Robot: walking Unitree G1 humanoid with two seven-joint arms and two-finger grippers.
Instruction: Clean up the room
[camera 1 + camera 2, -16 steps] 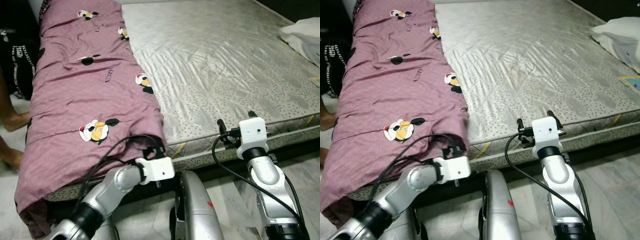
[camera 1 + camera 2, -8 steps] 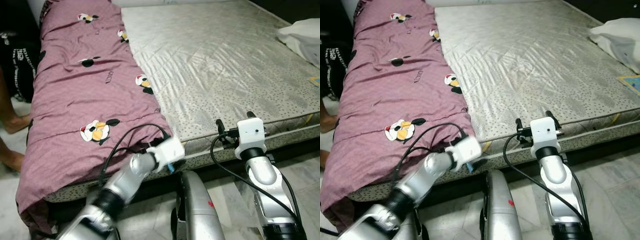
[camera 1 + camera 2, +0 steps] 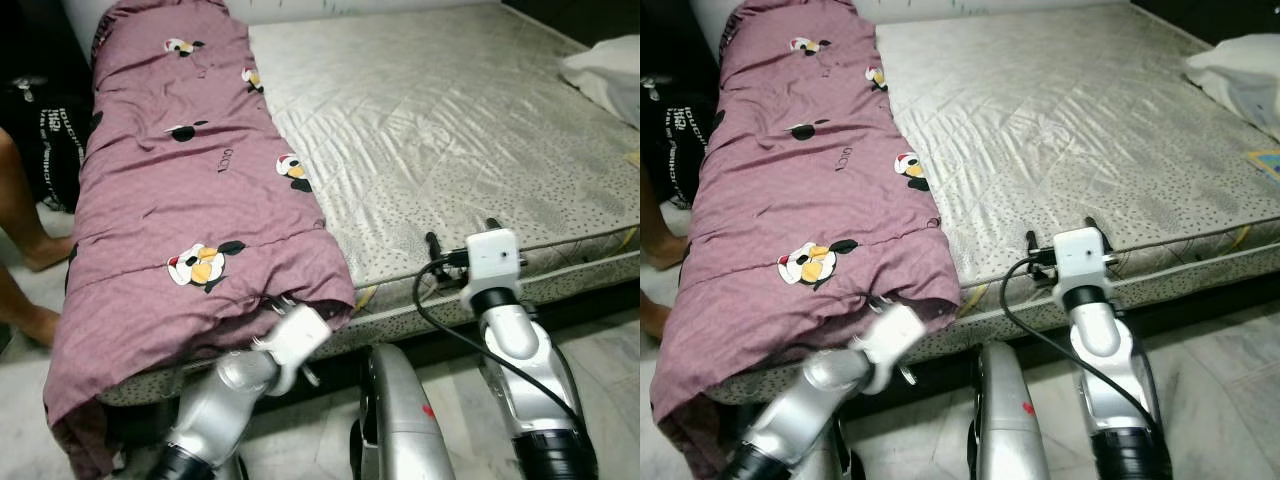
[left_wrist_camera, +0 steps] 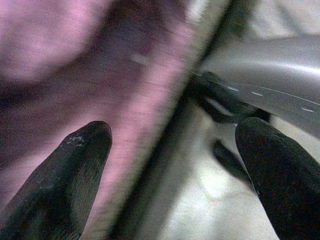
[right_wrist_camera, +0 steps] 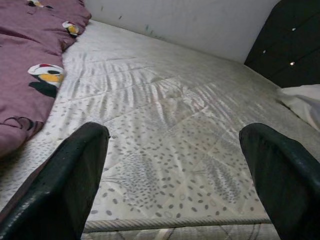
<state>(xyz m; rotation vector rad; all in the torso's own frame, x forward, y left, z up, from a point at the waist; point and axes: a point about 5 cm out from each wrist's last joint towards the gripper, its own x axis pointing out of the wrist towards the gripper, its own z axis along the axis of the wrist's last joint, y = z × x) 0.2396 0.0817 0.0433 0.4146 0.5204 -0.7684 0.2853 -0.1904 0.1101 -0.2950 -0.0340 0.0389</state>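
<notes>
Laid lengthwise along the left side of the bed, from upper left of the frame down to the lower left: a mauve, finely dotted cotton quilt with cartoon duck prints (image 3: 190,190), rumpled, folded into a long band, with small black lettering near its middle and black-white-orange figures scattered along it. Hanging over the near edge of the pale grey quilted mattress with speckled border (image 3: 450,140) at its lower end, the near corner drooping toward the floor at lower left. At lower centre-left, just under that overhanging hem: the left end effector (image 4: 170,165), fingers spread apart, nothing between them, blurred purple cloth and the mattress piping directly ahead in the left wrist view. At lower right, the right end effector (image 5: 175,170) level with the mattress's front edge, fingers wide apart and empty, facing across the bare mattress. In the upper right corner, a crumpled white cloth (image 3: 605,75) on the far side of the bed. At the left edge, a person's bare legs (image 3: 25,230) standing on the pale marble floor tiles (image 3: 600,350) beside a black bag with white lettering (image 3: 55,130).
</notes>
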